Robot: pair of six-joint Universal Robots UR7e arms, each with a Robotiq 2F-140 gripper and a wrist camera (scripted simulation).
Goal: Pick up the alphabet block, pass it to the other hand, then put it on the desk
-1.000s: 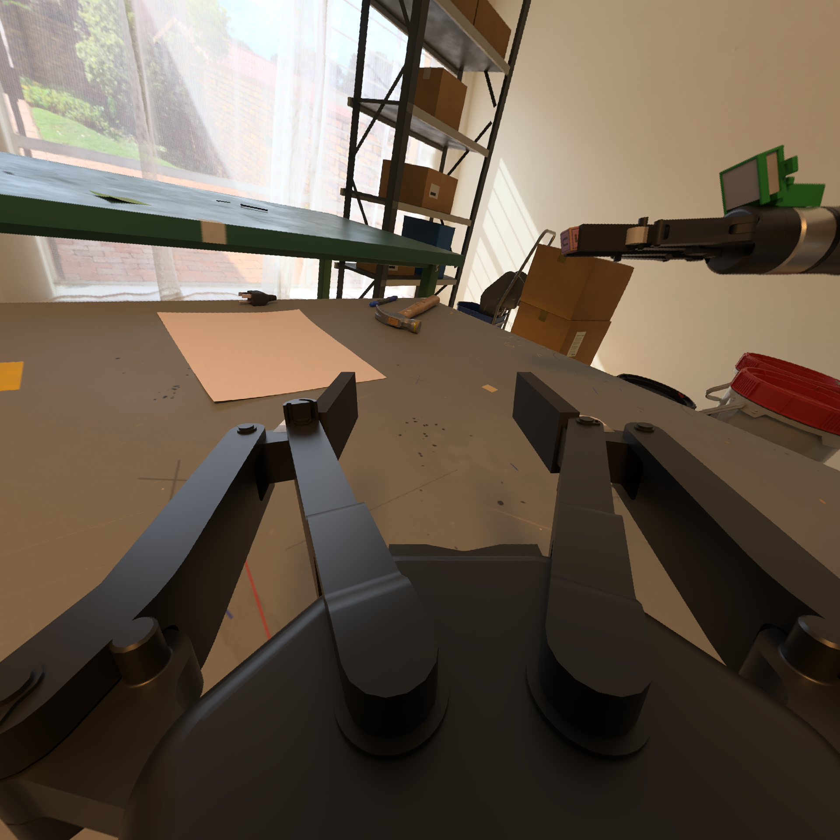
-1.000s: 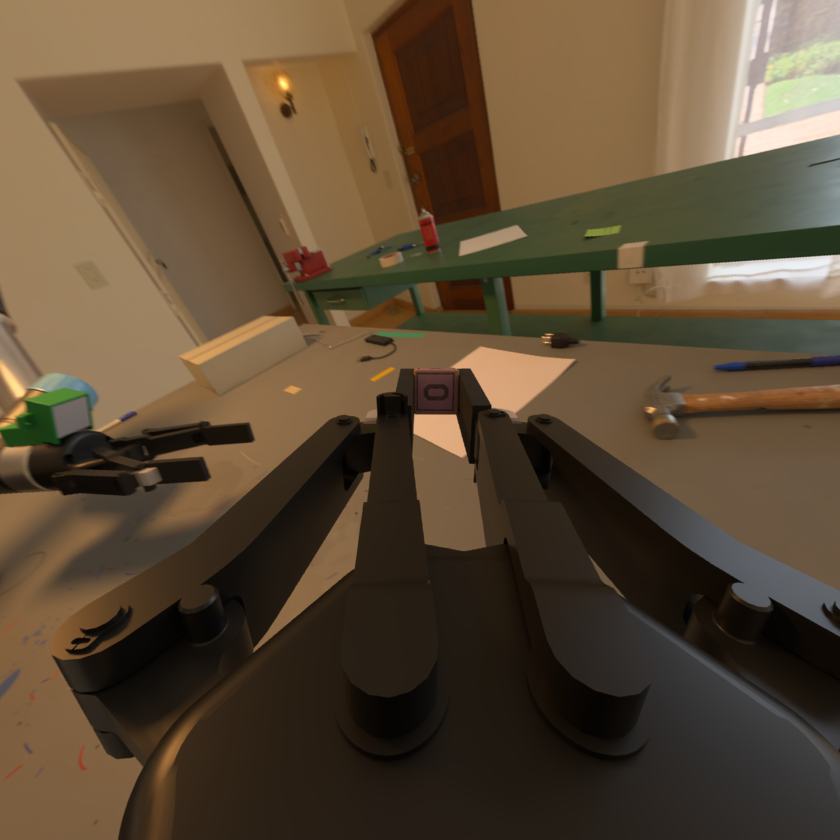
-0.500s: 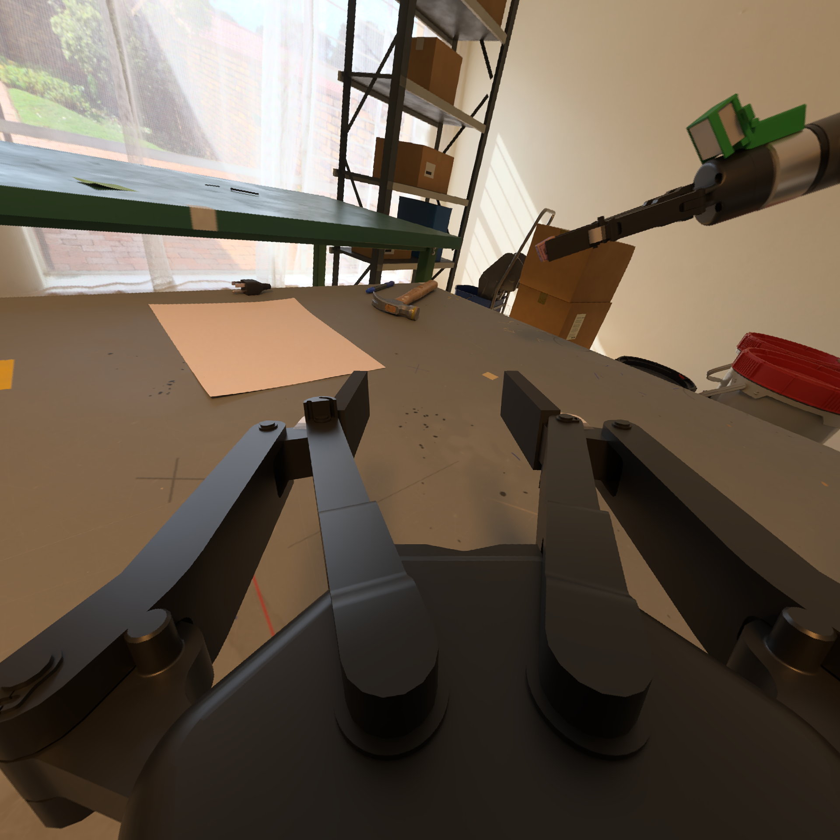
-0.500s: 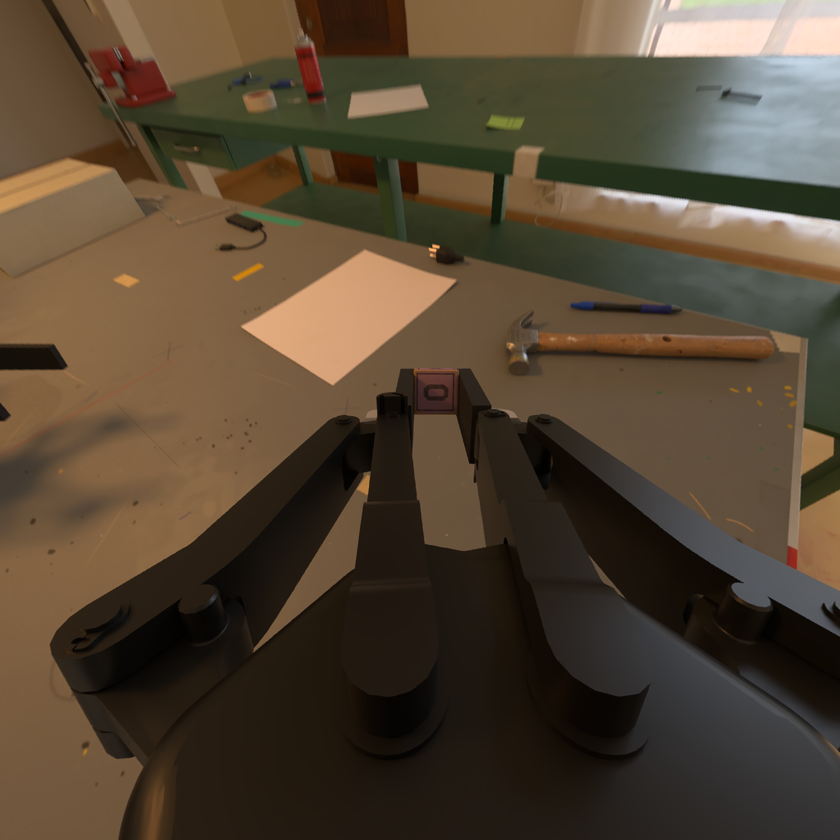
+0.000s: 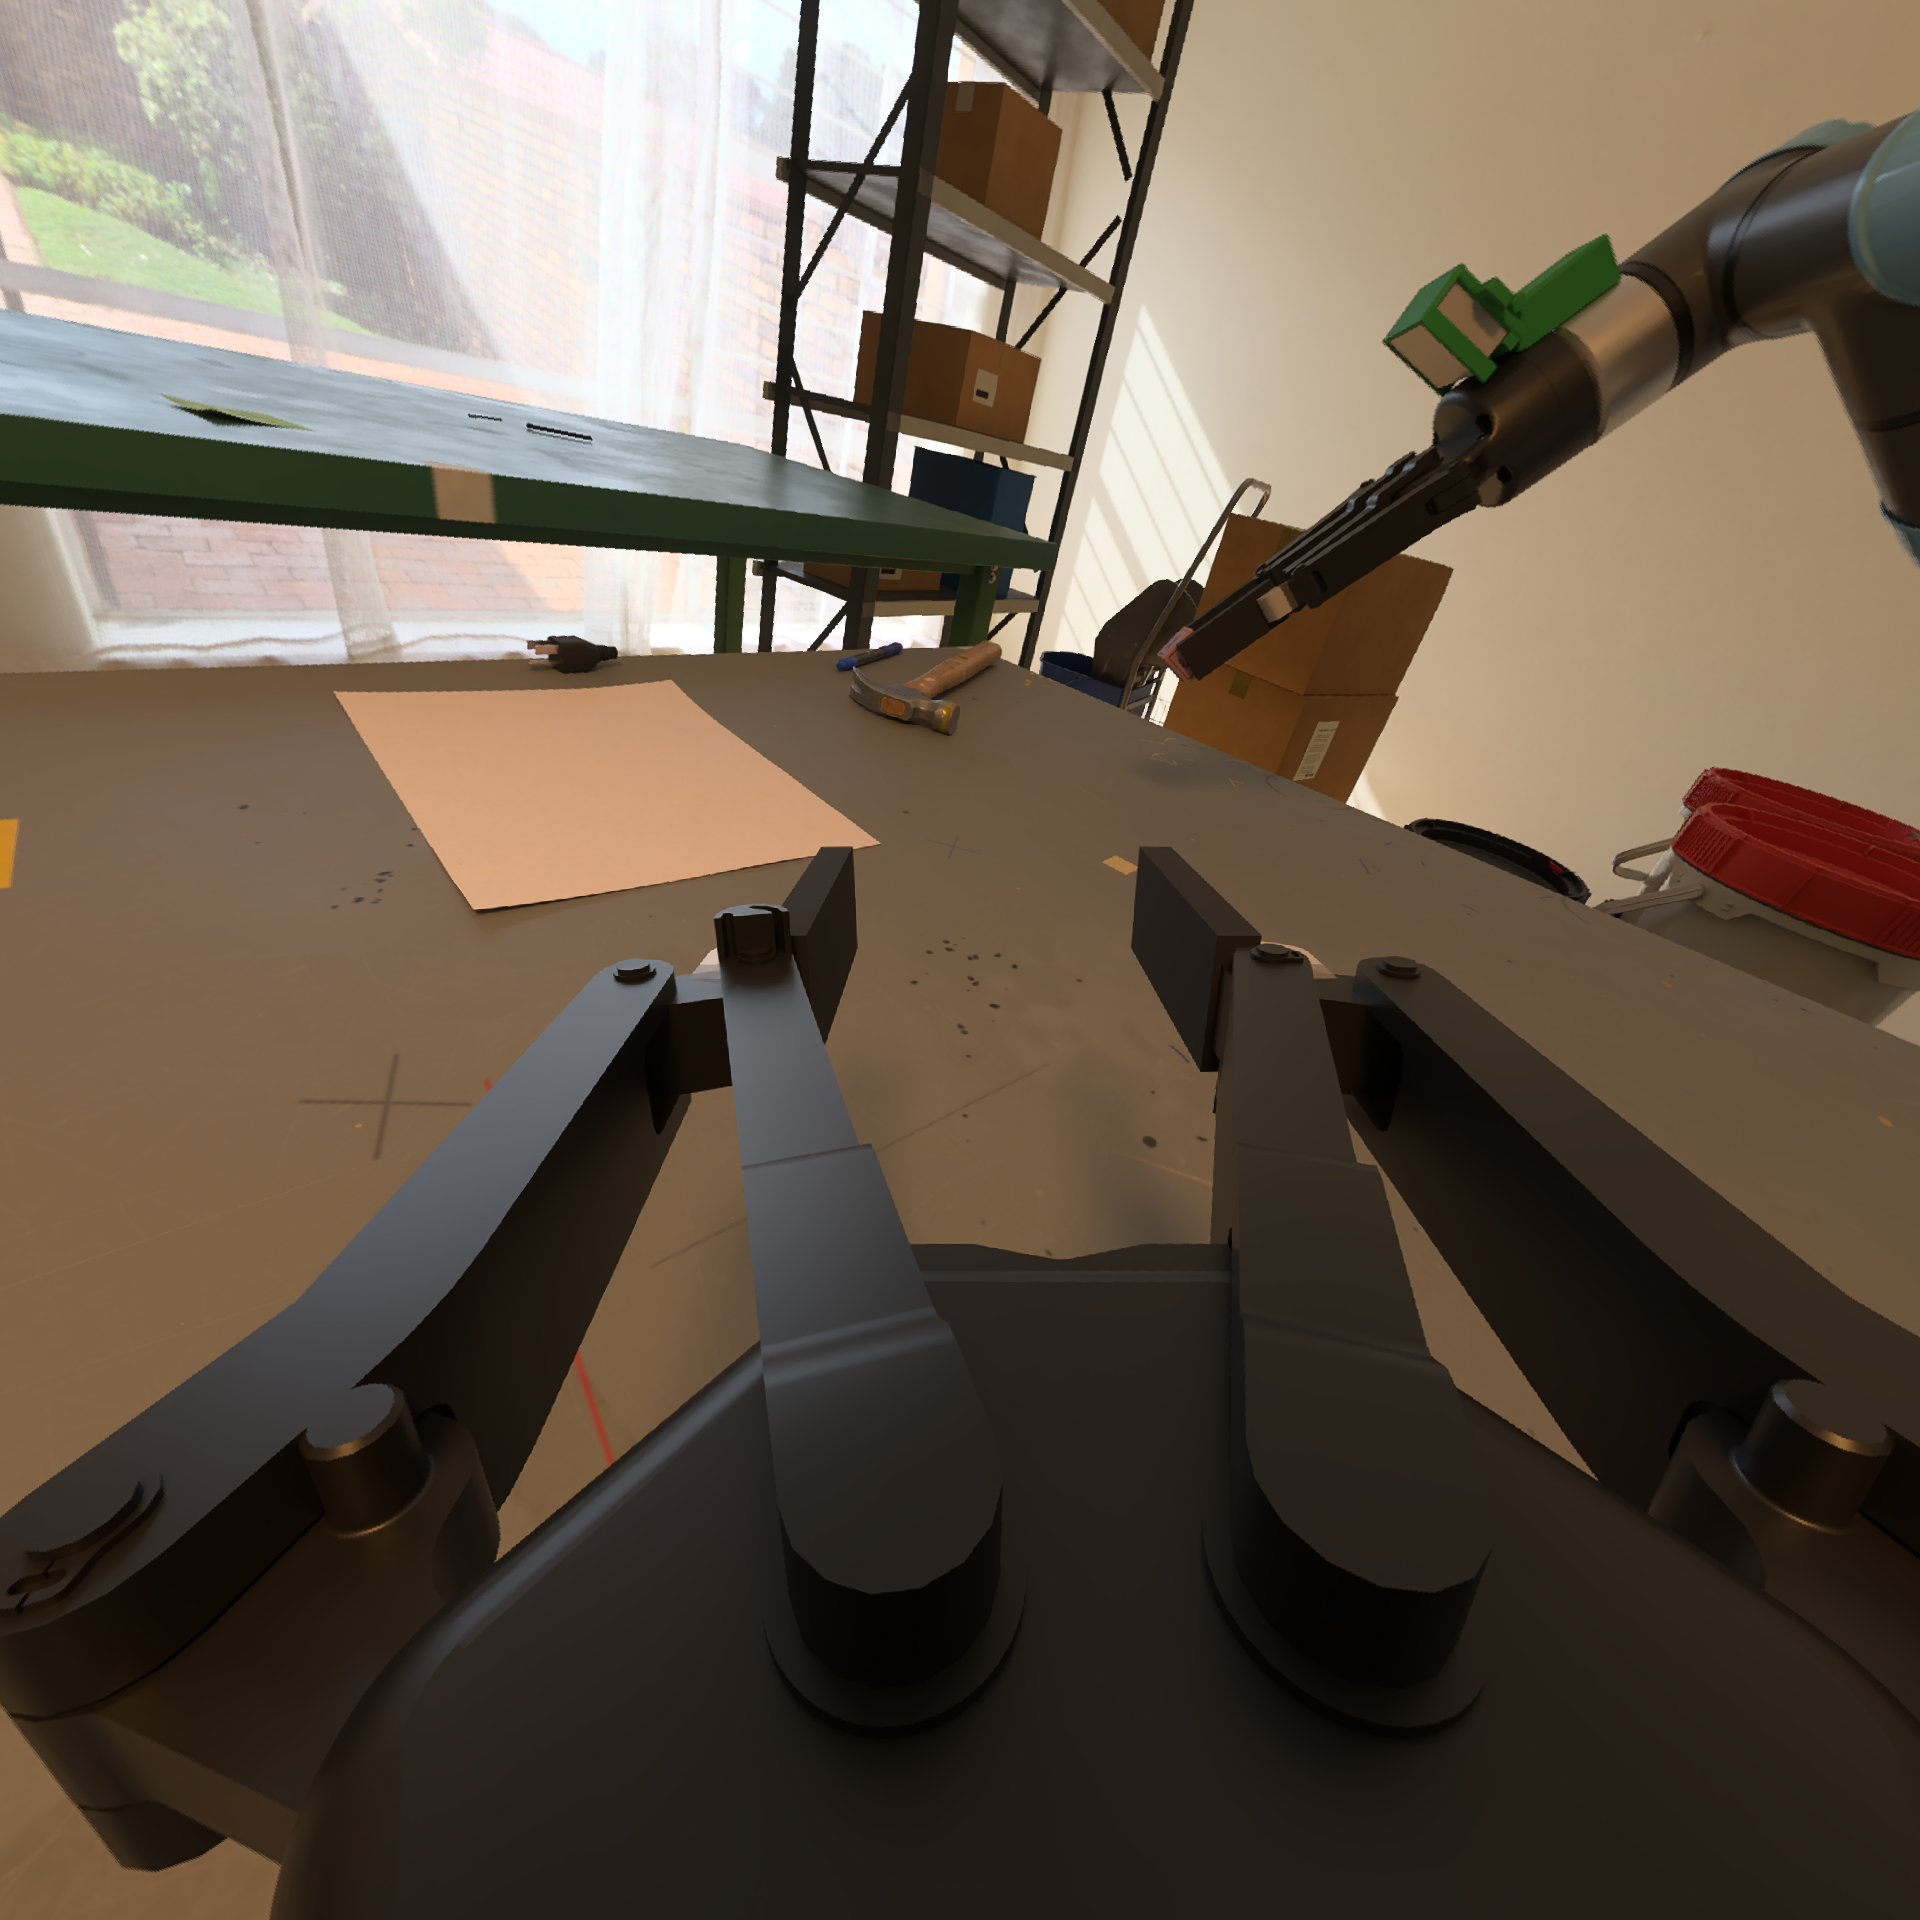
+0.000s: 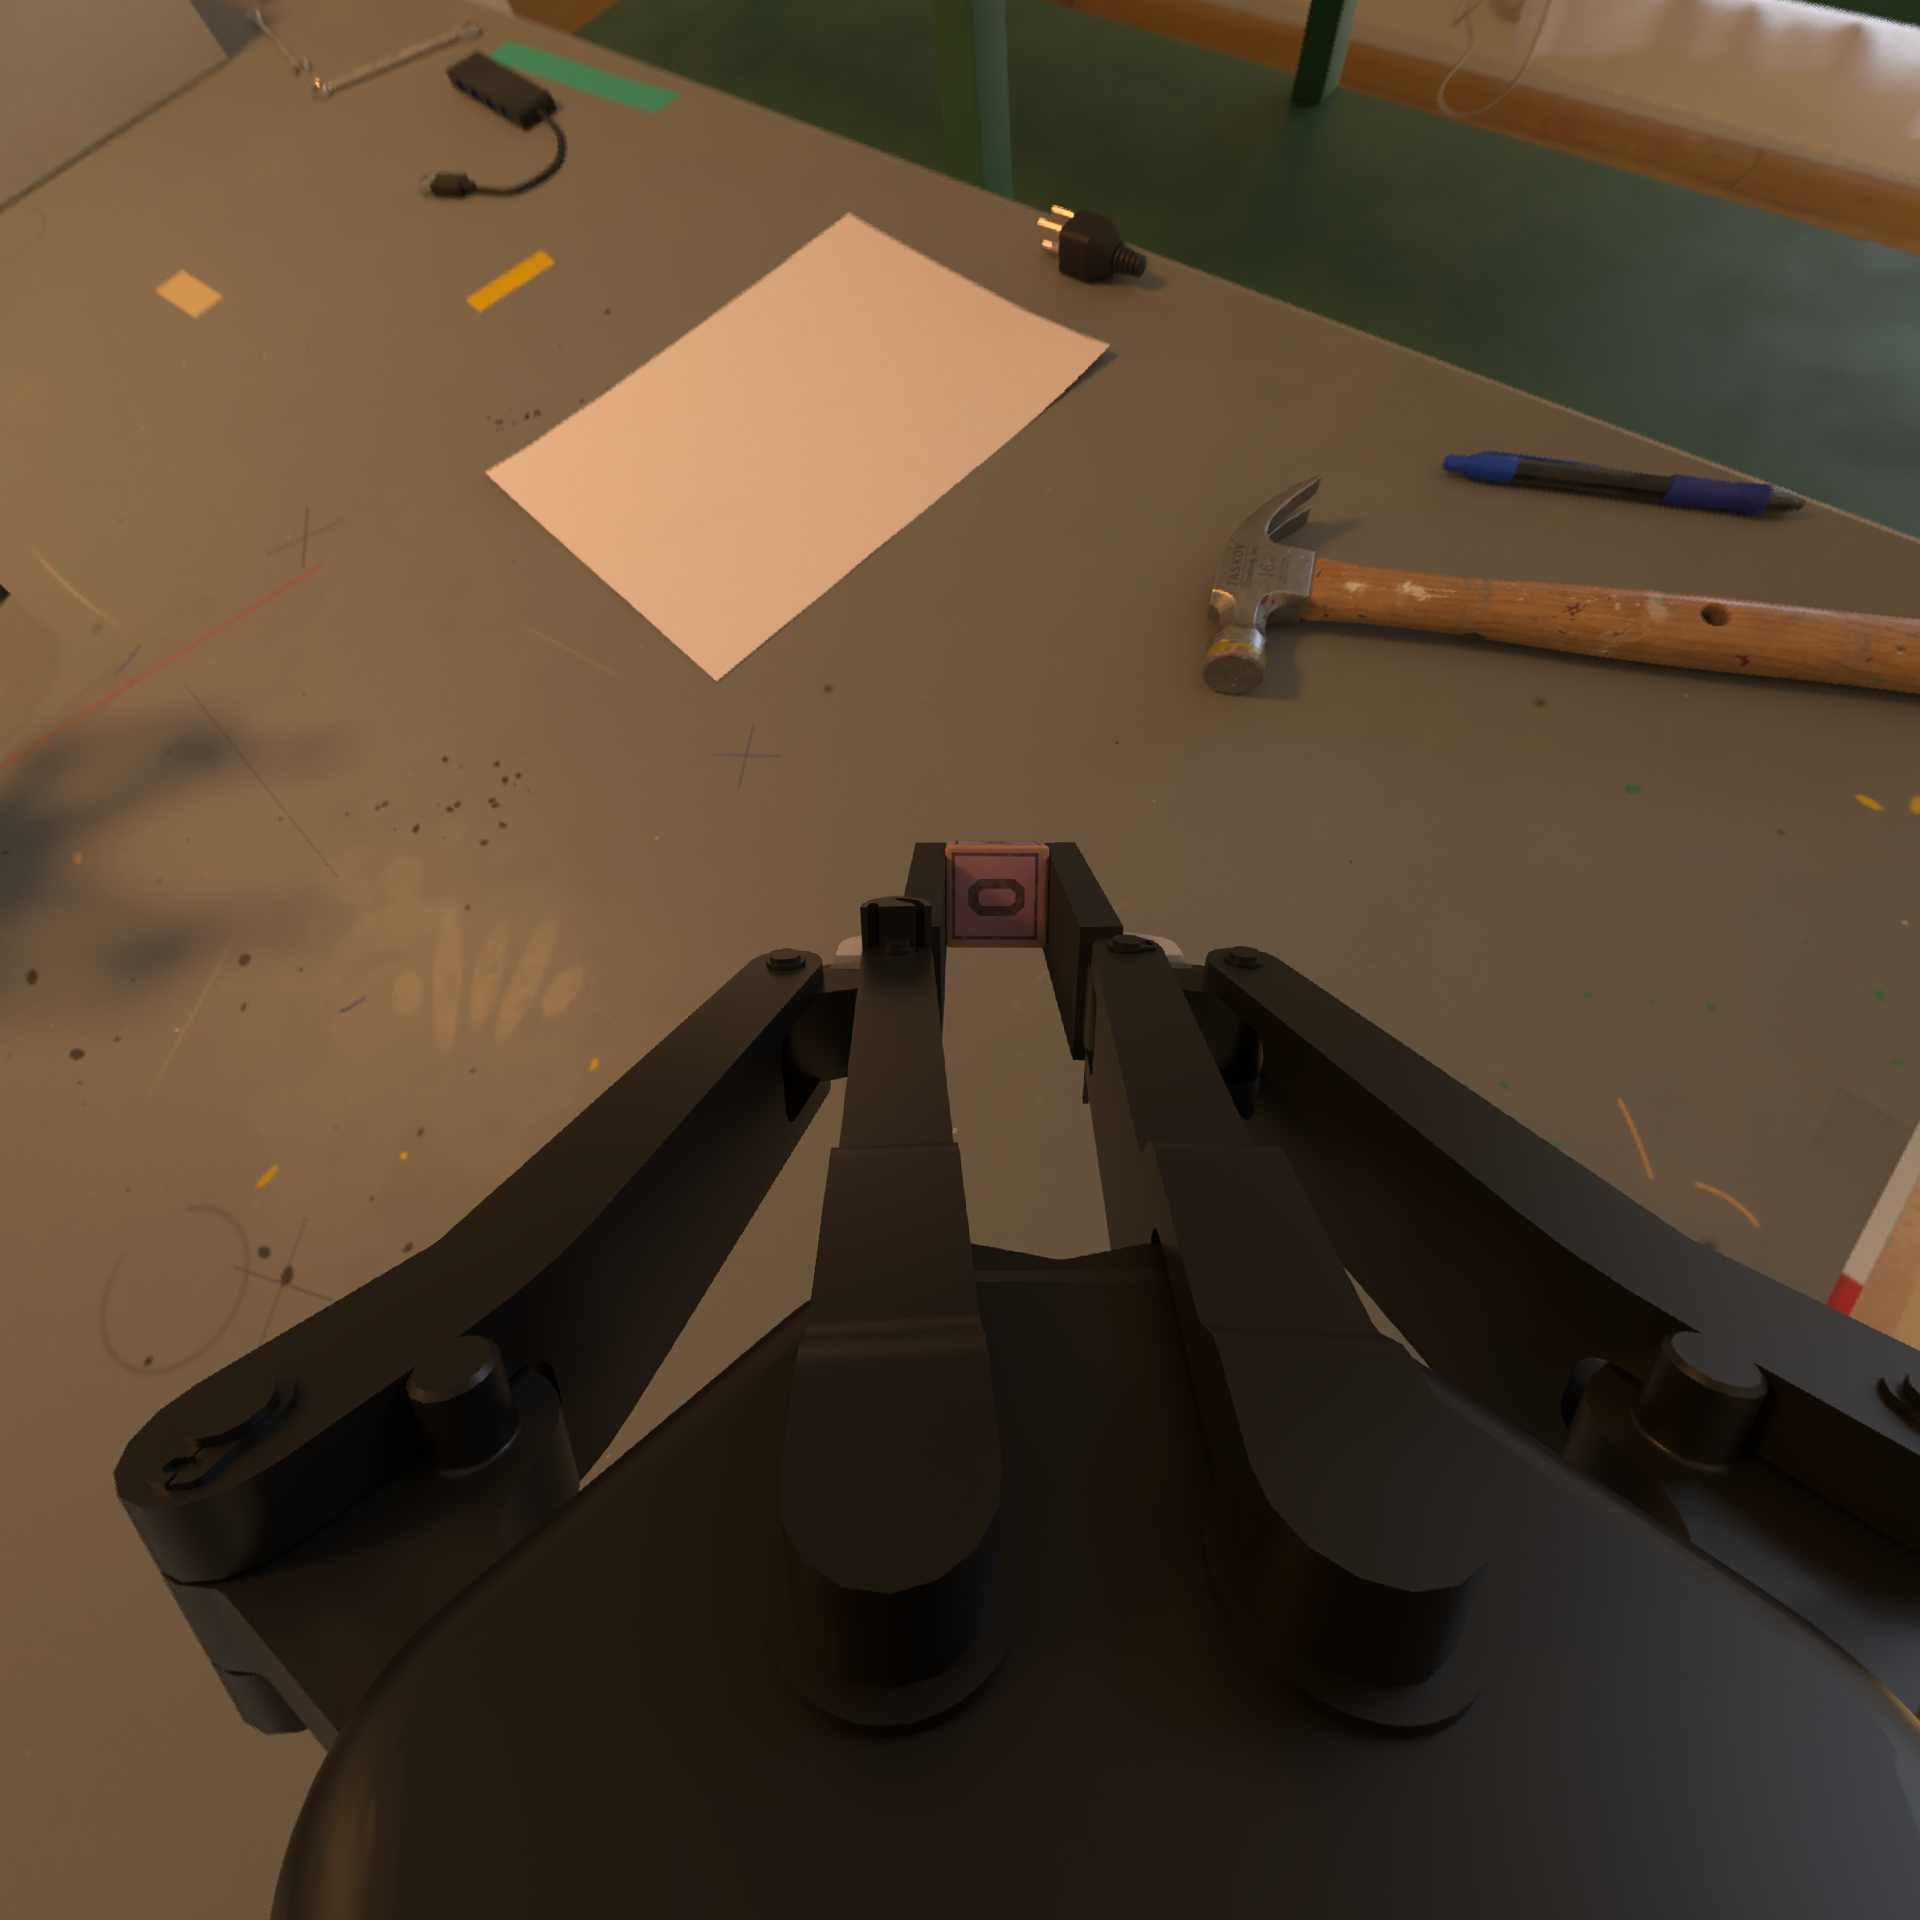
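The alphabet block (image 6: 993,896) is a small purple cube with a dark ring mark on its near face. My right gripper (image 6: 995,878) is shut on it and holds it above the grey desk (image 6: 935,748), tilted down toward the desk. In the left wrist view the right gripper (image 5: 1184,657) shows at the upper right, pointing down-left, with a sliver of the block (image 5: 1172,652) at its tip. My left gripper (image 5: 992,914) is open and empty, low over the desk (image 5: 208,1039).
A sheet of paper (image 6: 800,436) lies ahead on the desk. A hammer (image 6: 1538,613) and a blue pen (image 6: 1621,483) lie at the right, a black plug (image 6: 1091,247) beyond the paper. White buckets with red lids (image 5: 1808,883) stand past the desk's right edge.
The right gripper has pitched downward with the block, from pointing across the room to pointing at the desk. The left gripper has stayed open and shifted only slightly.
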